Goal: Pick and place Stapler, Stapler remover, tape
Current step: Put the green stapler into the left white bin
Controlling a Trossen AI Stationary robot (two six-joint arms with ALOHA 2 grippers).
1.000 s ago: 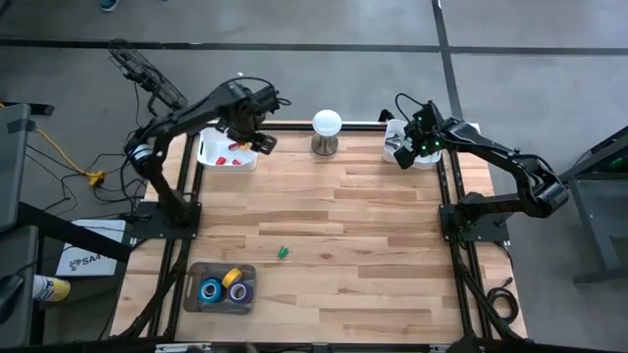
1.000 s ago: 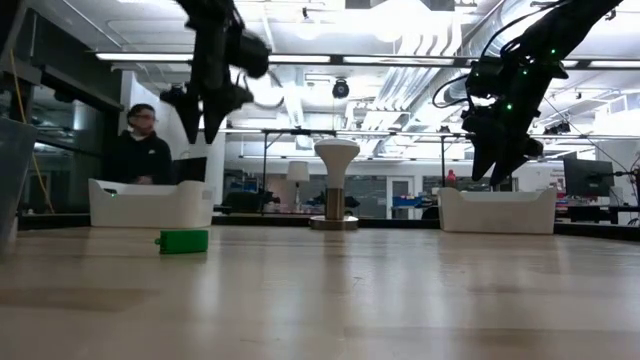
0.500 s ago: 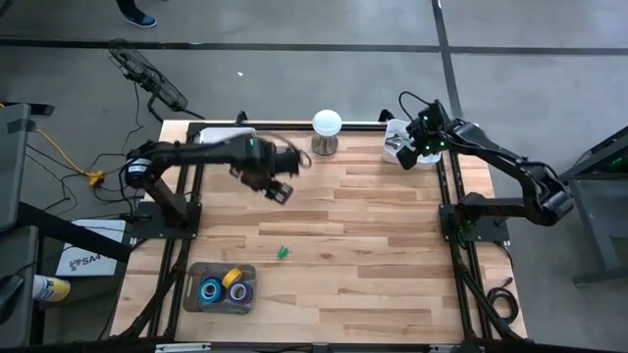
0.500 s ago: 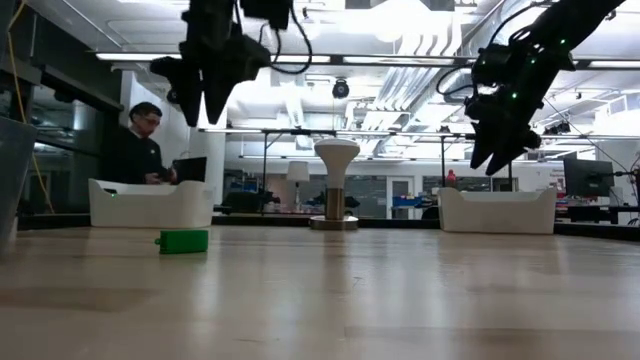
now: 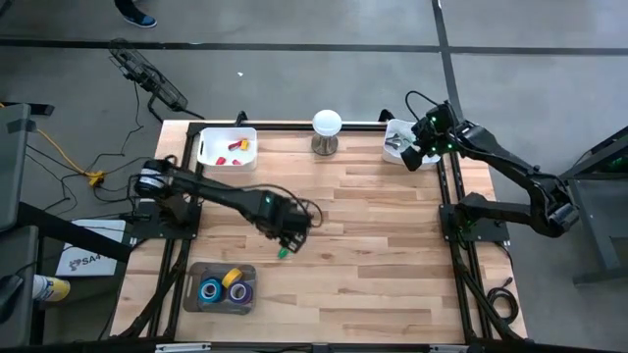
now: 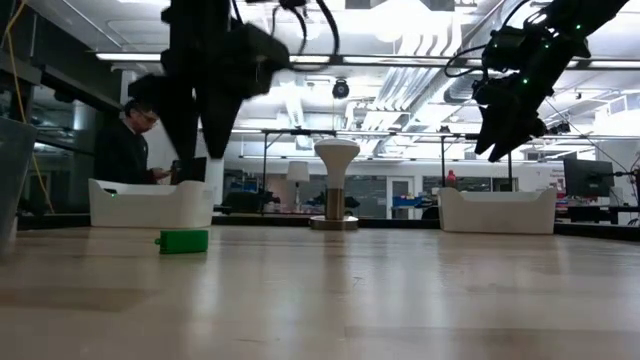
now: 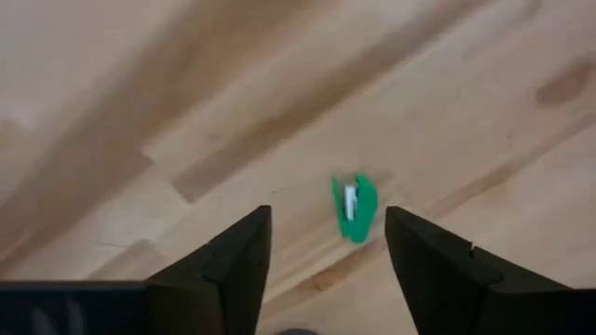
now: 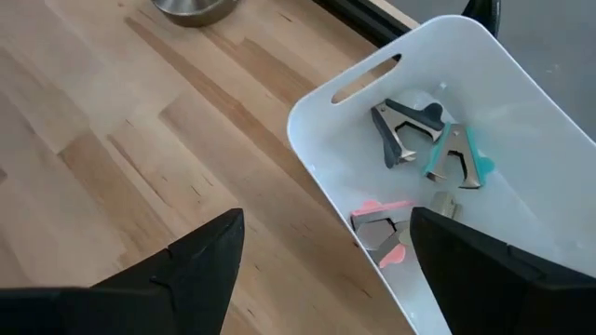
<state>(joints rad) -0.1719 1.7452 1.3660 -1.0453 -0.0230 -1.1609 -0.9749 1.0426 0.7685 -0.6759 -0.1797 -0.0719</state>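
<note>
A small green stapler [image 5: 283,253] lies flat on the wooden table, left of the middle; it also shows in the left wrist view [image 7: 355,207] and the low view [image 6: 183,241]. My left gripper [image 5: 288,235] hovers open just above it and touches nothing, and the stapler shows between its fingers [image 7: 326,214]. My right gripper [image 5: 414,155] is open and empty above the white bin [image 5: 400,143] at the far right. That bin holds a dark [image 8: 405,126], a teal [image 8: 456,158] and a pink [image 8: 382,228] staple remover. Several tape rolls [image 5: 226,287] lie in a tray at the near left.
A white bin [image 5: 226,147] at the far left holds red pieces. A white-topped metal stand [image 5: 327,132] is at the far middle. The tape tray [image 5: 196,270] sits near the front edge. A person [image 6: 125,150] stands beyond the table. Bare wood fills the middle and right.
My left gripper has swung from above the far left bin toward the near edge and the middle, and now stands over the green stapler. My right gripper has risen a little over the right bin. The stapler has stayed where it was.
</note>
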